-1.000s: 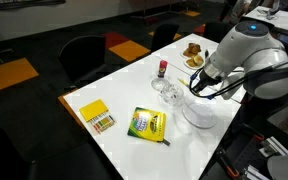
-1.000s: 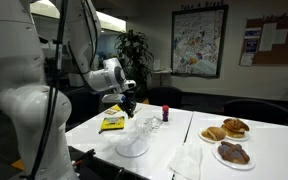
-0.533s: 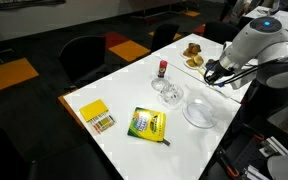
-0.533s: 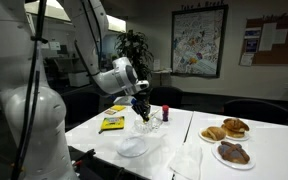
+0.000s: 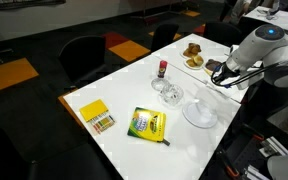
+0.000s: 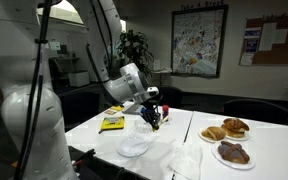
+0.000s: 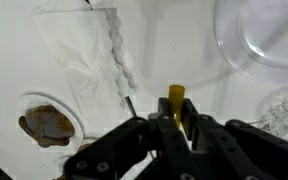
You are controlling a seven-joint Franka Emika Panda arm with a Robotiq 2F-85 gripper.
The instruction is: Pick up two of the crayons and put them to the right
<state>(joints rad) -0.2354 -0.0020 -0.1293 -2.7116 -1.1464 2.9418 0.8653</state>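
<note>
The end effector (image 7: 180,120) is clamped on a yellow marker (image 7: 175,98), held over the white worktop (image 7: 179,40) beside a napkin (image 7: 84,50). Light and stiff, it is probably plastic, so a gentle pinch at mid-length looks best.

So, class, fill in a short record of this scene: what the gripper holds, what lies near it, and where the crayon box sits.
Held: gripper shut on yellow marker
Nearby in wrist view: white napkin, pastry on a plate
Crayon box: crayon box lies flat on the white table, apart from the gripper
</note>
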